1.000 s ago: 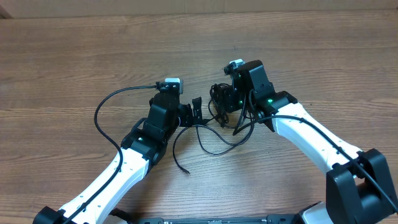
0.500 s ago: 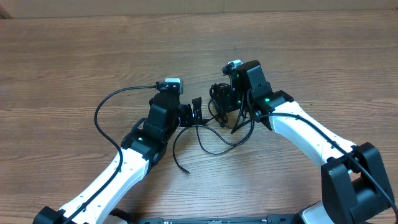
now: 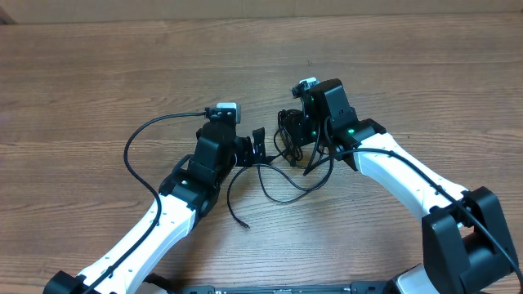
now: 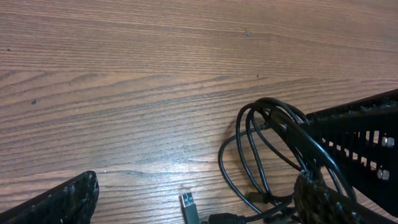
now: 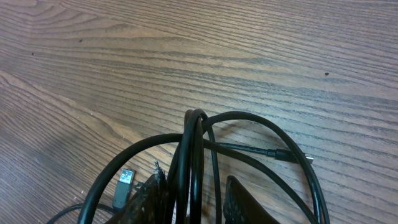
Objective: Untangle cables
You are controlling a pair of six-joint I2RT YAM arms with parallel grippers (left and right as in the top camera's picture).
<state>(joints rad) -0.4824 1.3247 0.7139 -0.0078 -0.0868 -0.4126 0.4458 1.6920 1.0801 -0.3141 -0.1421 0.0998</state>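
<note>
The cables [image 3: 282, 147] are thin black cords bunched in a clump between my two grippers, with loose loops trailing toward the near edge. My right gripper [image 3: 289, 131] sits over the clump. In the right wrist view, my right gripper [image 5: 194, 178] has closed in on several upright strands [image 5: 191, 149] of the cables. My left gripper [image 3: 258, 144] is just left of the clump. In the left wrist view, my left gripper [image 4: 196, 200] is wide open, with a USB plug [image 4: 188, 204] lying on the table between its fingers and cable loops [image 4: 261, 143] at its right finger.
Bare wooden table [image 3: 98, 73] lies all around. The left arm's own thicker wire [image 3: 131, 147] arcs out to the left. A loose cord end [image 3: 242, 220] lies near the left arm. Another small plug [image 5: 289, 155] rests on the wood beyond the right gripper.
The right gripper's jaws have narrowed around the cable strands, and the right arm has shifted slightly left. The left arm and its open jaws have not moved.
</note>
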